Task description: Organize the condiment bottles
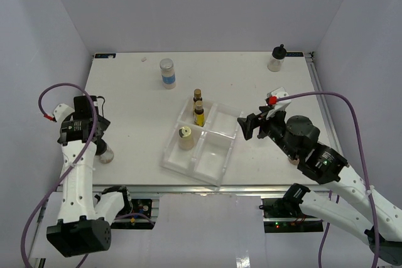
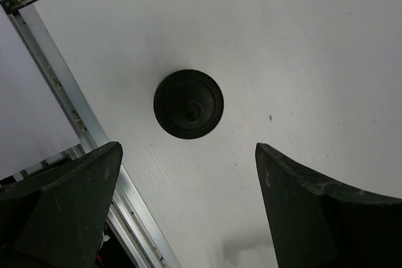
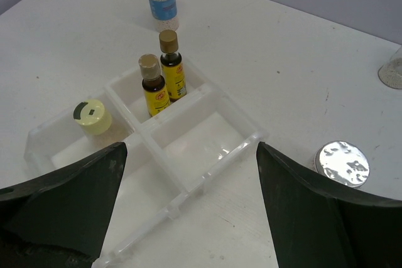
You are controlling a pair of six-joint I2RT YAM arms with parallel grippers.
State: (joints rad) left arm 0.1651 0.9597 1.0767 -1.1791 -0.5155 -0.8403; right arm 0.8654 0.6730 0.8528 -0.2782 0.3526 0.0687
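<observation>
Left wrist view: my left gripper (image 2: 187, 155) is spread wide and holds nothing. It hangs above a round, matte black-capped jar (image 2: 188, 103) on the white table (image 2: 301, 42), near its metal edge. Mid-table, the clear divided tray (image 3: 188, 101) holds a yellow-capped beige bottle (image 3: 92, 117) in one compartment and two slim amber bottles (image 3: 152, 86) in the next. My right gripper (image 3: 191, 149) hangs spread and empty beside the tray. A shiny silver-lidded jar (image 3: 342, 163) stands on the table to its right.
</observation>
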